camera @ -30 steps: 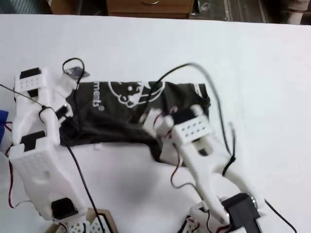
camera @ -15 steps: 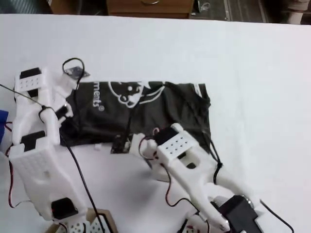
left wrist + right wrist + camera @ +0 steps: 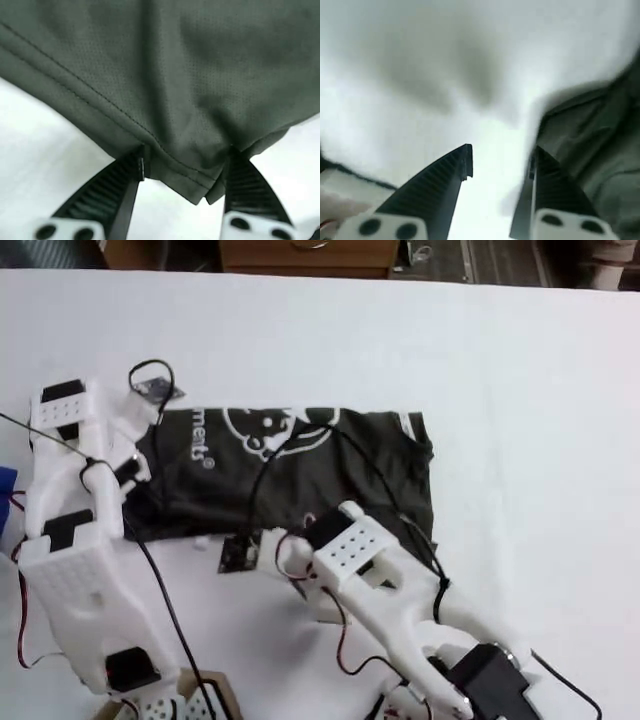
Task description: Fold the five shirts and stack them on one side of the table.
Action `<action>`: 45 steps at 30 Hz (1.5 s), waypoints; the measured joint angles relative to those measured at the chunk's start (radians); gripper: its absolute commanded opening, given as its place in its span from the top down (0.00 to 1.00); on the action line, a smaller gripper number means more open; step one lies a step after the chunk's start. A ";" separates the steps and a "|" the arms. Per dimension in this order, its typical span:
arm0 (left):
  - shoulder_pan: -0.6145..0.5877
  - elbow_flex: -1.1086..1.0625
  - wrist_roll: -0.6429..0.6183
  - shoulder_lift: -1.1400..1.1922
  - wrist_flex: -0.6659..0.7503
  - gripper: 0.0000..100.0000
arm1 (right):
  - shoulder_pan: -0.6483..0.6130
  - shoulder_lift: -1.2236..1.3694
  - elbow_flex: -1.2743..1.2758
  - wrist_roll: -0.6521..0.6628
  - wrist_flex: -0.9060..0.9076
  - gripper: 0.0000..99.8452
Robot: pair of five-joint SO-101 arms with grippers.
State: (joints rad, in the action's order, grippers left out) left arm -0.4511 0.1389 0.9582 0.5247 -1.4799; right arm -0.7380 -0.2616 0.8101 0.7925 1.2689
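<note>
Dark shirt point(image 3: 220, 495) flat on the white surface point(image 3: 520, 370). Left hand point(image 3: 185, 160) spread open astride the shirt's hem, fabric between its fingers; right hand point(image 3: 501, 150) open just beside the shirt's edge.

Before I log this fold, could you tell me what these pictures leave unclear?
1. High view: part of the shirt's near edge, hidden under the right arm.
2. Left wrist view: part of the shirt's hem, covered by the left pincer's fingertips.
3. Right wrist view: the shirt beside the right pincer, blurred and cut off by the edge.

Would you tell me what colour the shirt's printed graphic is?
White printed graphic on dark shirt; best in high view.
</note>
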 measured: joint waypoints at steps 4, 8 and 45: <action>0.000 0.000 0.000 0.000 0.000 0.74 | 0.086 0.003 0.000 0.009 -0.081 0.80; 0.000 0.000 0.000 0.000 0.000 0.74 | 0.100 0.052 0.000 0.029 -0.094 0.80; 0.000 0.000 0.000 0.000 0.000 0.74 | 0.176 0.267 -0.124 0.077 -0.130 0.81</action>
State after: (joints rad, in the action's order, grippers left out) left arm -0.4511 0.1389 0.9582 0.5247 -1.4799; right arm -0.5616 0.0054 0.6859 0.8692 1.1385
